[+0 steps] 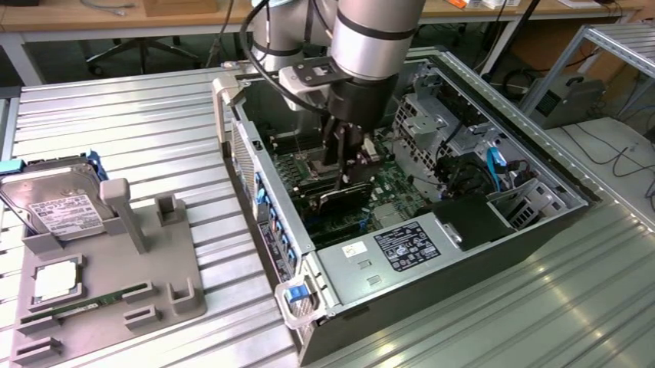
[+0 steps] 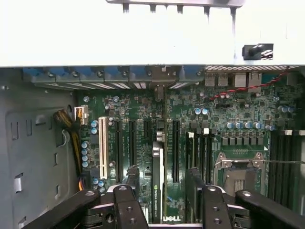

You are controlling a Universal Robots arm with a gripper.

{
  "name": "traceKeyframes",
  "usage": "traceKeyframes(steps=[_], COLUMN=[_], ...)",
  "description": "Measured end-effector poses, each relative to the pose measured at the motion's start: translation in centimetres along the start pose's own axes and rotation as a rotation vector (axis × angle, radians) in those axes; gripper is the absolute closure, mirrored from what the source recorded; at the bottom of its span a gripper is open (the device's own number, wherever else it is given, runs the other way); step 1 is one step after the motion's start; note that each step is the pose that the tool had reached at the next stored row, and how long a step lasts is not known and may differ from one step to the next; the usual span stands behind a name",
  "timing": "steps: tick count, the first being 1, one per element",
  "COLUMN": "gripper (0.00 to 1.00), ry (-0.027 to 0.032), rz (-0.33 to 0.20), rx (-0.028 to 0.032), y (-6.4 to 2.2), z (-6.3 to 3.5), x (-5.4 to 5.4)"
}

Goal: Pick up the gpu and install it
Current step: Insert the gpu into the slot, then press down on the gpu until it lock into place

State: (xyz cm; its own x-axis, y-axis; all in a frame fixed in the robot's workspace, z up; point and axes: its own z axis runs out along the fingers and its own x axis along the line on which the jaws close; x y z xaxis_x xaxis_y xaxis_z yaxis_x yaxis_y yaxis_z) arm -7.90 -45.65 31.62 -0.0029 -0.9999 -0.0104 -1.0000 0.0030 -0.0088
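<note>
The gpu (image 1: 343, 201) stands on edge inside the open computer case (image 1: 338, 307), its black glossy shroud showing just under my gripper (image 1: 348, 172). In the wrist view the gpu (image 2: 158, 183) appears as a thin dark strip running along an expansion slot of the green motherboard (image 2: 214, 102). My gripper (image 2: 163, 179) straddles it. One finger (image 2: 132, 177) is on each side, and a gap shows between each finger and the card, so the gripper is open. The card's lower edge and the slot contact are hidden.
The case walls, drive cages (image 1: 430, 123) and power supply (image 1: 409, 245) hem in the arm closely. Blue slot latches (image 2: 95, 74) line the rear wall. On the exterior view's left, a grey fixture (image 1: 164, 284) holds a silver hard drive (image 1: 57, 207), a RAM stick (image 1: 87, 303) and a CPU (image 1: 51, 280).
</note>
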Motion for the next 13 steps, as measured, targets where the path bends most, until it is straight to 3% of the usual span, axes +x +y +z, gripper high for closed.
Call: traceKeyframes(steps=[4, 13], gripper=[0.48, 0.48], ry=[0.0001, 0.0000], rz=[0.000, 0.000], rx=[0.0002, 0.0002], y=[-0.01, -0.01], z=[-0.95, -1.03], x=[-0.01, -0.01])
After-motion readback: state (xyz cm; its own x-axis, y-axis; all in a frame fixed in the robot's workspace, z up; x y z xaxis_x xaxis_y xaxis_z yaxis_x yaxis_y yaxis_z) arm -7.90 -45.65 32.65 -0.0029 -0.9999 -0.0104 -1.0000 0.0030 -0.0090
